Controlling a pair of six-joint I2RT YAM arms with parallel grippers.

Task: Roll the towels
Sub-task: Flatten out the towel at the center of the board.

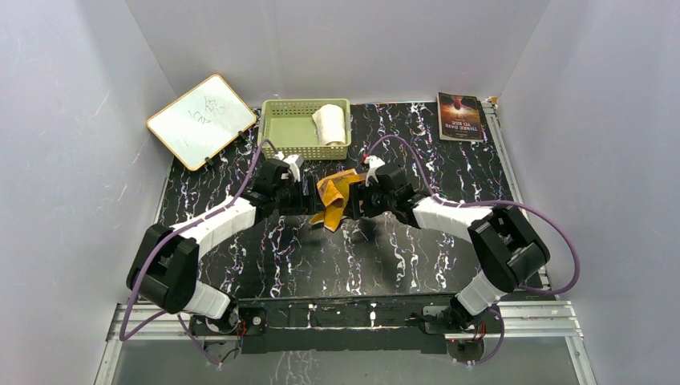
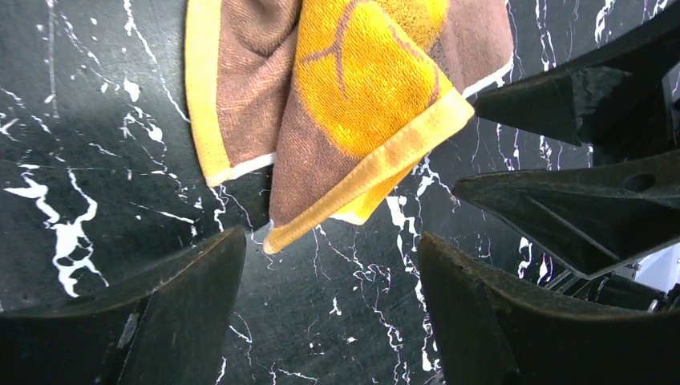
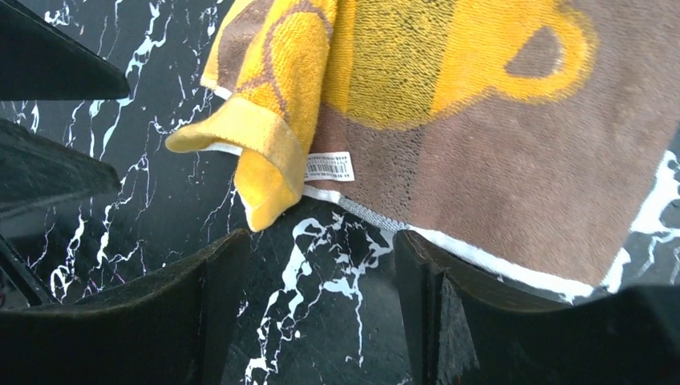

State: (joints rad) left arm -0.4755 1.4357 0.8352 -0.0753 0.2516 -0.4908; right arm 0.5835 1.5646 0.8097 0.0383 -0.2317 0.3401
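Observation:
A brown towel with a yellow-orange side (image 1: 334,200) lies crumpled and partly folded on the black marbled table, between my two grippers. My left gripper (image 1: 307,197) stands open just left of it. In the left wrist view the towel (image 2: 353,96) lies just beyond the left gripper (image 2: 333,277), with nothing between the jaws. My right gripper (image 1: 362,196) is open just right of it. In the right wrist view the towel (image 3: 481,160) lies ahead of the right gripper (image 3: 321,269), its white hem against one fingertip (image 3: 417,257). A white towel (image 1: 329,124) sits rolled in the green basket (image 1: 281,128).
The basket stands at the back centre. A small whiteboard (image 1: 202,120) leans at the back left and a book (image 1: 460,116) lies at the back right. Grey walls close in the table on three sides. The other arm's fingers (image 2: 577,104) show close by in each wrist view.

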